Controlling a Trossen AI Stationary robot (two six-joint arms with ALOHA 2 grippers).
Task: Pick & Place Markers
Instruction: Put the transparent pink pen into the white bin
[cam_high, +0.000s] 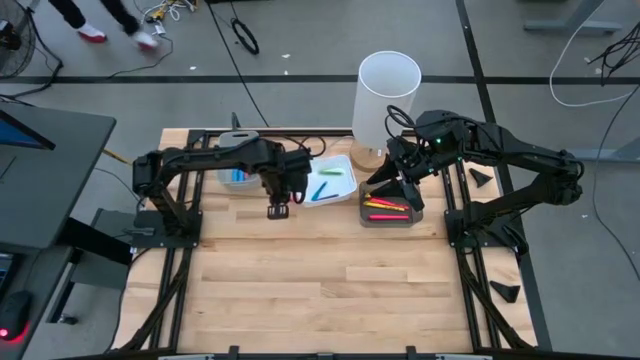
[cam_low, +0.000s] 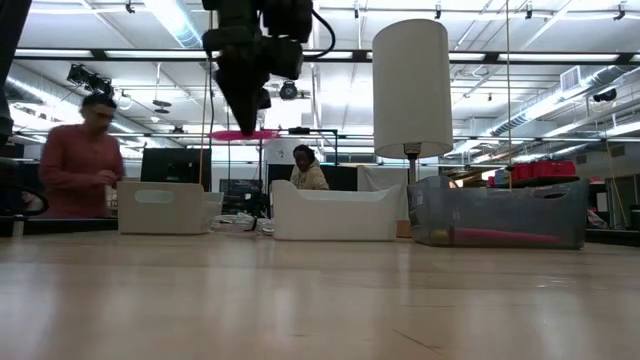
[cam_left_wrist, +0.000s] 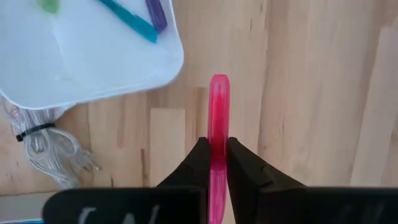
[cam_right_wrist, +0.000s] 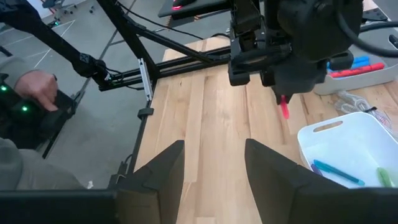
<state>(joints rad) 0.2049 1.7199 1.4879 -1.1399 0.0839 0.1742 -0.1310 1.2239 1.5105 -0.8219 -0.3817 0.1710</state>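
Left gripper (cam_left_wrist: 217, 163) clamped on pink marker (cam_left_wrist: 218, 118), held above bare wood just beside white tray (cam_high: 335, 192), right gripper (cam_right_wrist: 211, 168) fingers apart, near dark tray (cam_high: 385, 219) w/ more markers (cam_high: 385, 208).

Wooden table (cam_high: 320, 285), three trays (cam_high: 328, 180), lamp (cam_high: 385, 100)

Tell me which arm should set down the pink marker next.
Left. The left gripper already has its jaws shut on the pink marker, held above the table beside the white tray. The right gripper is open and empty.
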